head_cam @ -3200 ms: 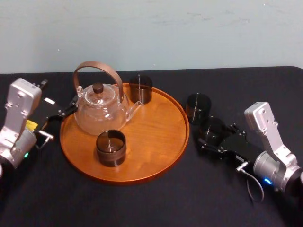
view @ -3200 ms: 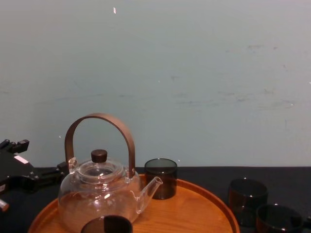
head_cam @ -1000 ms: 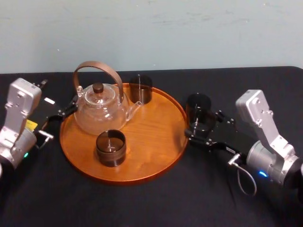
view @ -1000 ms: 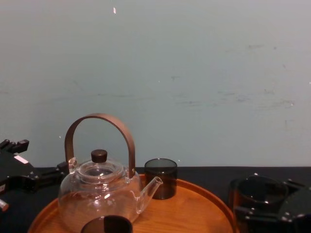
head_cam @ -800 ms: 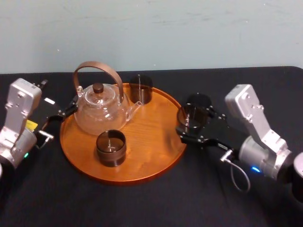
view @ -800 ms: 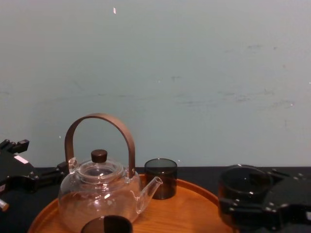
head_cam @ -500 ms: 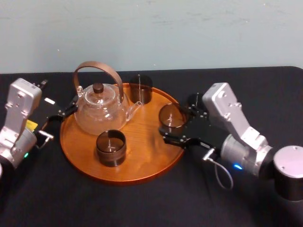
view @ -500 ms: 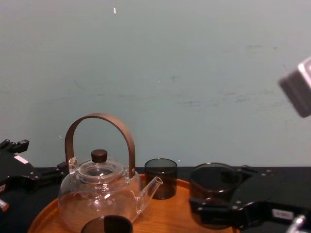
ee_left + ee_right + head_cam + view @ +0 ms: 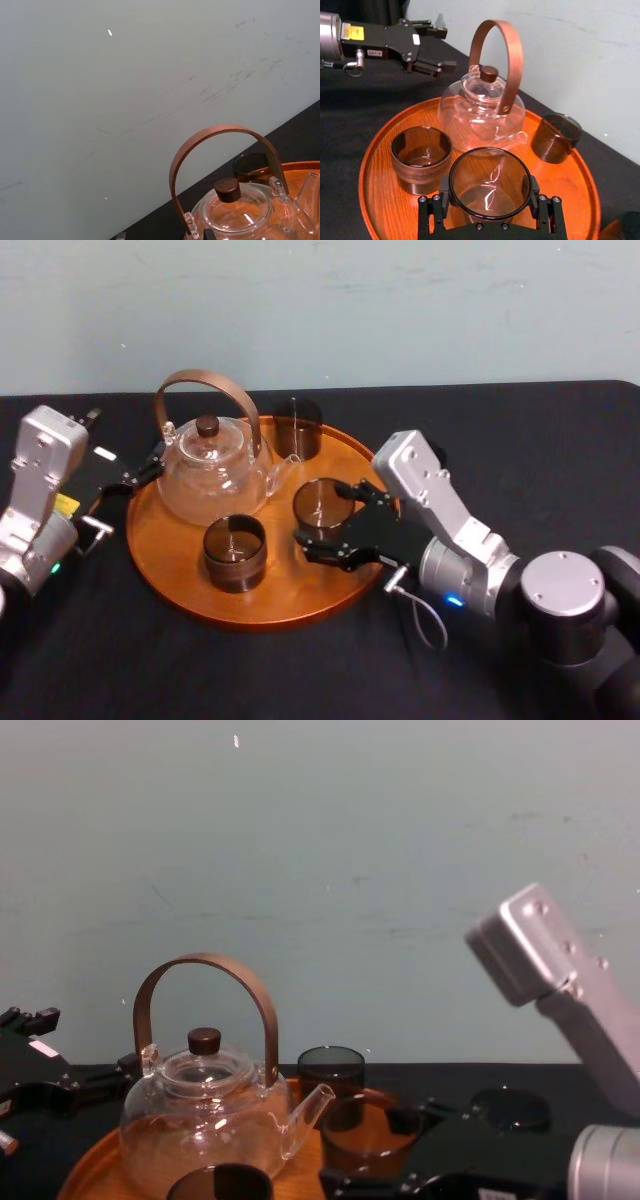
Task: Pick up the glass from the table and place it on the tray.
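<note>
Table [image 9: 560, 440] of matte black bears the round wooden tray [image 9: 250, 615]. On the tray's left half stands the teapot [image 9: 212, 475]. The right gripper [image 9: 322, 518] reaches over the tray's middle, its fingers pinching the glass [image 9: 320, 502]. The left gripper [image 9: 150, 462], fingers spread, sits just beside the tray's left rim.

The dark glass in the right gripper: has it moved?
Yes: the dark glass went leftward, off the black table to above the round orange-brown wooden tray.
</note>
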